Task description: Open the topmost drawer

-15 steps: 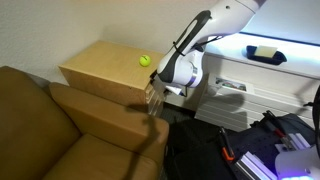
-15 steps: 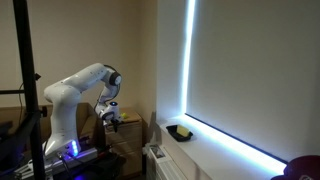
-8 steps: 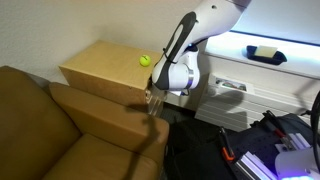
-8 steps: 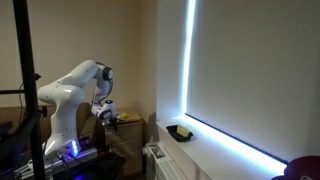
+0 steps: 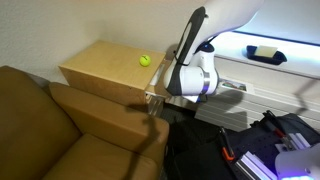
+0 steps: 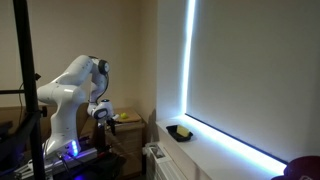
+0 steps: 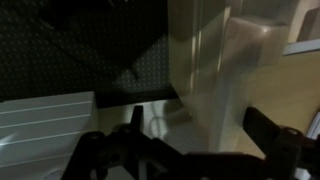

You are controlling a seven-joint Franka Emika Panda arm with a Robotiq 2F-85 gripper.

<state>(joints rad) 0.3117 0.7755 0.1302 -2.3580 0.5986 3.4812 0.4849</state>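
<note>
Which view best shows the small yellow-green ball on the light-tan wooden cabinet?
In an exterior view, the small yellow-green ball sits unobstructed on the light-tan wooden cabinet. In an exterior view from farther away, the ball is just a yellowish speck. The wrist view misses it.

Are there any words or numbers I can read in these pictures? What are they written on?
None can be read.
The wooden cabinet, the green ball and the white robot arm show no letters.
The dark and yellow thing on the sill is too small and blurred to tell.
The wrist view is too dark.
</note>
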